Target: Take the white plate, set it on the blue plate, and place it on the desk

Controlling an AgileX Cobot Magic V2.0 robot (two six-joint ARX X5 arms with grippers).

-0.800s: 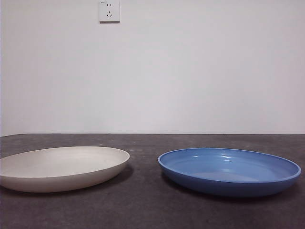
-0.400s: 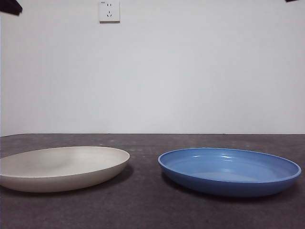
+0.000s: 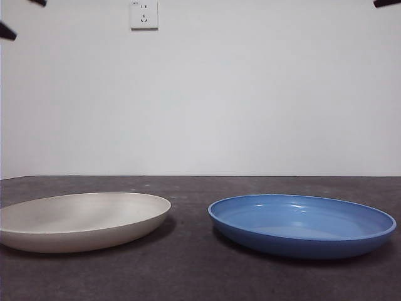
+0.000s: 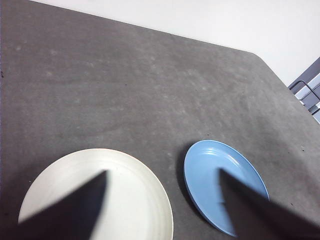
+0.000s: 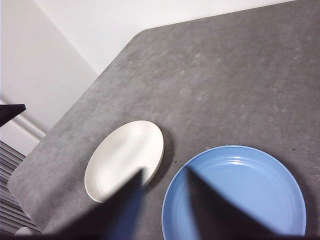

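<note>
Cream matte round white plate beside glossy blue plate, apart, both on grey-brown desk | left gripper jaws spread, high above | right gripper jaws parted, high above

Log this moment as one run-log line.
stage: pre-grasp | white plate: on desk, untouched | blue plate: beside it, apart | left gripper: open, high above both plates | right gripper: open, high

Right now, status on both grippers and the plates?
Left gripper open, high over both plates. Right gripper open, high too. White plate and blue plate apart on the desk, untouched. Nothing between them.
</note>
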